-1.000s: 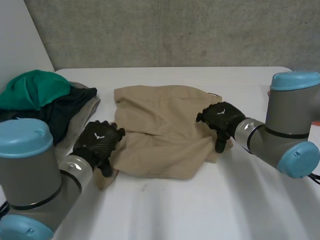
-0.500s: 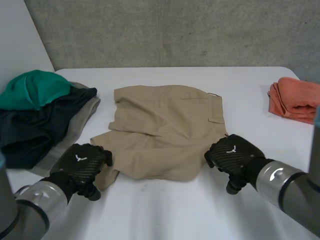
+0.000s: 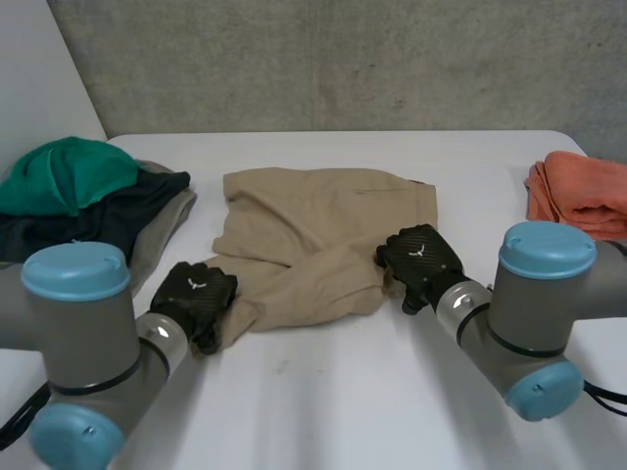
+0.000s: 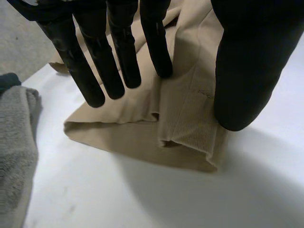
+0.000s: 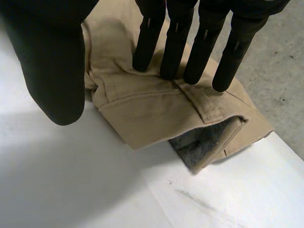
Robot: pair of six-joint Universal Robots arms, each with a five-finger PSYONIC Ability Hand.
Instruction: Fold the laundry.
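Tan shorts (image 3: pixel 323 220) lie across the middle of the white table (image 3: pixel 323 411), their near edge bunched and slanting. My left hand (image 3: pixel 194 292) is at the near-left corner. In the left wrist view its fingers (image 4: pixel 118 57) are straight with tips on the folded corner of the shorts (image 4: pixel 180 123), the thumb (image 4: pixel 247 71) set apart on the cloth's edge. My right hand (image 3: pixel 419 257) sits at the near-right edge. Its straight fingers (image 5: pixel 175 42) rest on the shorts (image 5: pixel 152 109), and its thumb (image 5: pixel 52 71) stands beside the fold, over the table. A grey inner lining (image 5: pixel 204 142) shows there.
A pile of clothes lies at the far left: a green piece (image 3: pixel 64 171) on dark cloth (image 3: pixel 88 230) and a grey one (image 3: pixel 162 235), which also lies beside my left hand (image 4: pixel 14 156). An orange cloth (image 3: pixel 578 191) lies at the right edge.
Both hands have come down onto the near edge of the shorts. That edge has shifted away and bunched up. The fingers have closed a little.
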